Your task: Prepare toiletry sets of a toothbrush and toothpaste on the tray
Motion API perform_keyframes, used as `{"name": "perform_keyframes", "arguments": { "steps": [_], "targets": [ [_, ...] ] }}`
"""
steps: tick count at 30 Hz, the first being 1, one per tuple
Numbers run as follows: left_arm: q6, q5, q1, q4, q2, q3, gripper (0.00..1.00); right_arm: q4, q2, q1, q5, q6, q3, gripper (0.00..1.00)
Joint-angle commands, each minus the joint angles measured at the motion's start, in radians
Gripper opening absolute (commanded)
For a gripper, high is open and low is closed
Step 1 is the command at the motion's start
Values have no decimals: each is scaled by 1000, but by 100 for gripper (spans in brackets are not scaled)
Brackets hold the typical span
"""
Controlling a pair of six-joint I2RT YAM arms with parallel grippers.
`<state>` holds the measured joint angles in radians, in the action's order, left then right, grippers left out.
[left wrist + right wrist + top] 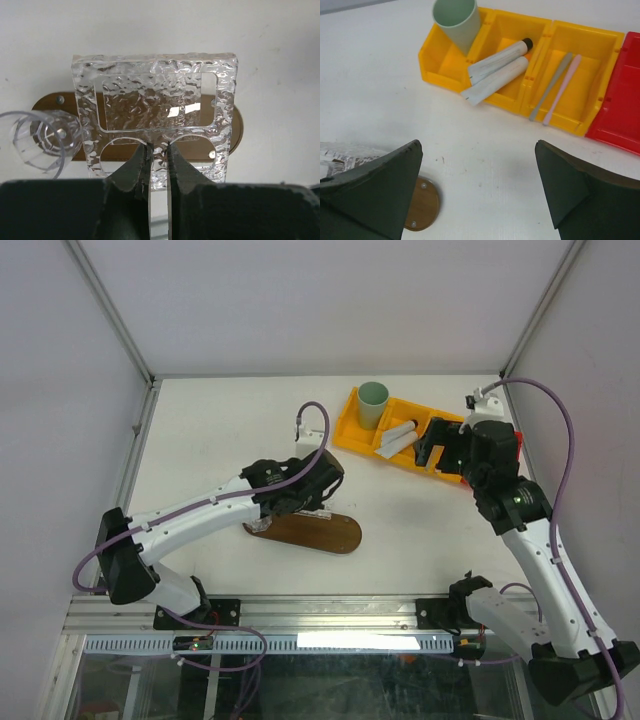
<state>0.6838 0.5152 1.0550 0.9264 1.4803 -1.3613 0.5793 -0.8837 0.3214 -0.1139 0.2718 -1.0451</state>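
Overhead and wrist views of two robot arms at a white table (220,430). On the left, the left gripper (159,150) pinched narrow on the near edge of a clear textured holder (155,100), a slab with one rectangular opening and round holes, held over the dark oval tray (335,533); impossible to tell whether already touching the wood. Just beside the holder, at the tray's left end in the wrist view, a clear glass (42,142). On the right, the right gripper (479,147) spread wide and empty, near a yellow bin (432,65). Inside the bin, and not yet on the tray: a mint-green cup (456,20) in one end compartment, two white tubes (500,57) lying side by side in the middle, grey and pink brushes (551,86) in the next. Touching the bin's far end, a red bin (620,100). Probably the step in hand: setting the holder down. To do it well, lower level and slowly, steer clear of the glass, let go only after flat, full contact with the wood, then lift straight away. On the right side, centre over a single tube, close across its width, and avoid catching the neighbouring tube or the bin wall.
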Motion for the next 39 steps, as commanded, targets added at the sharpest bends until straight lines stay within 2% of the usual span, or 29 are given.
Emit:
{"name": "perform_keyframes", "arguments": {
  "steps": [1, 14, 26, 39],
  "targets": [
    [91, -38, 10, 49, -87, 57, 0, 46, 46, 4, -82, -73, -8, 99],
    [189, -70, 10, 58, -58, 131, 0, 2, 88, 5, -100, -72, 26, 99],
    [91, -67, 7, 53, -44, 185, 0, -4, 92, 4, -98, -72, 35, 99],
    [65, -89, -5, -9, -74, 212, 0, -6, 115, 4, -104, -72, 45, 99]
  ]
}}
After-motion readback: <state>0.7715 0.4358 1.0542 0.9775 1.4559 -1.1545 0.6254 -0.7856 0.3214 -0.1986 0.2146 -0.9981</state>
